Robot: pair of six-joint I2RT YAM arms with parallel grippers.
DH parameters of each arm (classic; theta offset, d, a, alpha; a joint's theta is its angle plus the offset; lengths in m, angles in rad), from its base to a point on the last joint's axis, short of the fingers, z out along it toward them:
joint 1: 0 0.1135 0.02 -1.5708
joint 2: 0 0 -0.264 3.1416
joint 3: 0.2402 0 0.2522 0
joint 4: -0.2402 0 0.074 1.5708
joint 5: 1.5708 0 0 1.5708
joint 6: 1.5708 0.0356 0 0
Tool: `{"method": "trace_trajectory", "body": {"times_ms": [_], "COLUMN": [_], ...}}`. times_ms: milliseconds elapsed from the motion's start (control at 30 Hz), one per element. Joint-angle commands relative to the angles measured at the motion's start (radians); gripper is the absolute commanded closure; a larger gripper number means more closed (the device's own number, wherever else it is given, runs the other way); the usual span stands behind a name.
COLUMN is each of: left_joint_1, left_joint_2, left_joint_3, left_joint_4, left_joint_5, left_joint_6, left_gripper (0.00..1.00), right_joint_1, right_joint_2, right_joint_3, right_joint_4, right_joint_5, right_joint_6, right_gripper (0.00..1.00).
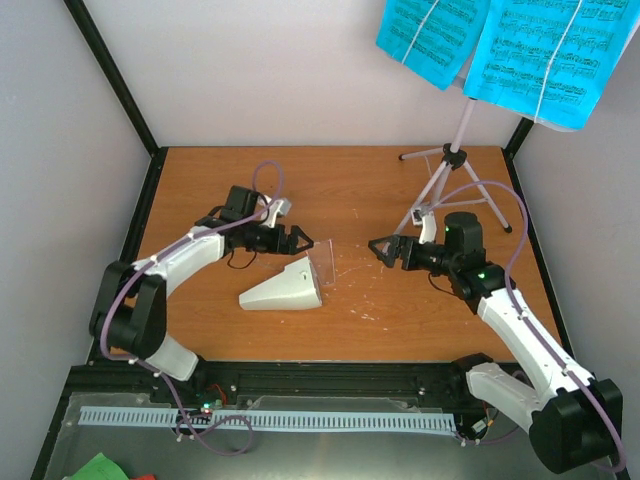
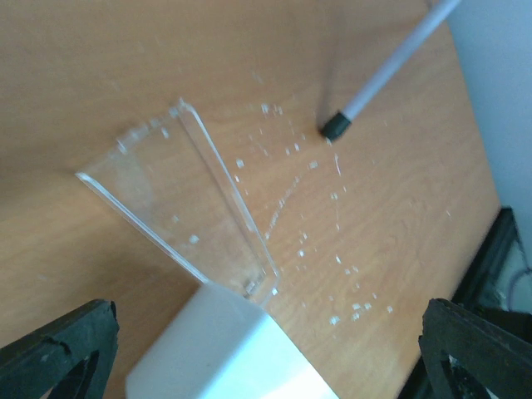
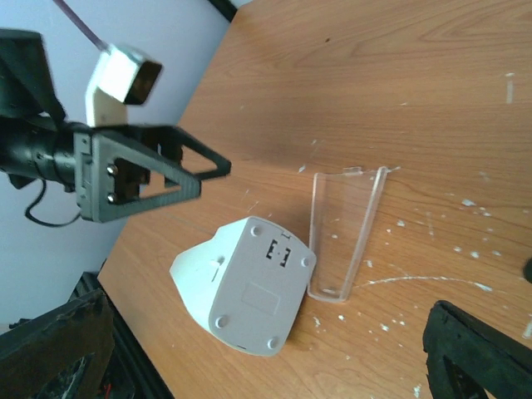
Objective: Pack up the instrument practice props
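Metronome (image 1: 283, 287): white, pyramid-shaped, lying on its side on the wooden surface (image 1: 200, 190), slightly left of centre. In the right wrist view its flat underside faces the camera, showing round feet and a small hatch.

Clear cover (image 1: 325, 262): off the metronome, lying flat on the surface just to its right. One end of the cover sits at the corner of the white body. Cannot tell whether the two actually touch.

Left gripper (image 1: 303, 241): hovering above the surface just behind the metronome, aimed toward the cover. Fingers (image 2: 58, 349) spread wide apart, nothing between them. In the left wrist view the cover and the white body lie below, between the two tips.

Right gripper (image 1: 378, 250): over the surface to the right of the cover, facing the left gripper, with the cover lying between them. Fingers (image 3: 482, 349) also wide apart, empty.

Music stand (image 1: 450, 170): pale, tripod type, upright at the far right of the surface, well apart from the metronome. One black-tipped leg (image 2: 337, 126) comes down beyond the cover in the left wrist view.

Sheet-music pages (image 1: 540, 60): cyan, printed with notes, sitting at the top of the stand. The tray behind them is mostly hidden.

Small white flecks (image 2: 299, 249) are scattered on the surface around the cover.
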Motion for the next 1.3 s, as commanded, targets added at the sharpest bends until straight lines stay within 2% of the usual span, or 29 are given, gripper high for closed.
{"method": "trace_trajectory", "body": {"times_ms": [0, 100, 233, 367, 500, 700, 1033, 1267], "left_joint_1": [0.003, 0.039, 0.117, 0.121, 0.121, 0.121, 0.121, 0.121], "left_joint_2": [-0.157, -0.259, -0.423, -0.565, -0.656, -0.793, -0.821, -0.790], "left_joint_3": [-0.028, -0.072, -0.146, -0.228, -0.329, -0.427, -0.562, -0.665], "left_joint_4": [0.023, -0.011, -0.052, -0.076, -0.119, -0.195, -0.215, -0.097], "left_joint_5": [-0.191, -0.236, -0.152, -0.113, -0.043, -0.018, 0.103, 0.151], "left_joint_6": [-0.025, -0.093, -0.212, -0.330, -0.435, -0.503, -0.544, -0.570], "left_gripper": [0.00, 0.01, 0.00, 0.00, 0.01, 0.01, 0.01, 0.01], "right_joint_1": [0.061, 0.116, 0.191, 0.256, 0.273, 0.286, 0.351, 0.383], "right_joint_2": [0.059, 0.140, 0.254, 0.341, 0.435, 0.568, 0.786, 0.877], "right_joint_3": [0.007, 0.034, 0.090, 0.154, 0.211, 0.321, 0.509, 0.574], "right_joint_4": [0.108, 0.159, 0.174, 0.163, 0.198, 0.210, 0.140, 0.111], "right_joint_5": [-0.019, -0.013, 0.001, 0.045, 0.013, -0.004, -0.056, -0.058], "right_joint_6": [0.025, 0.025, 0.000, -0.025, -0.028, -0.028, -0.082, -0.105], "right_gripper": [0.00, 0.02, 0.06, 0.13, 0.17, 0.26, 0.31, 0.28]}}
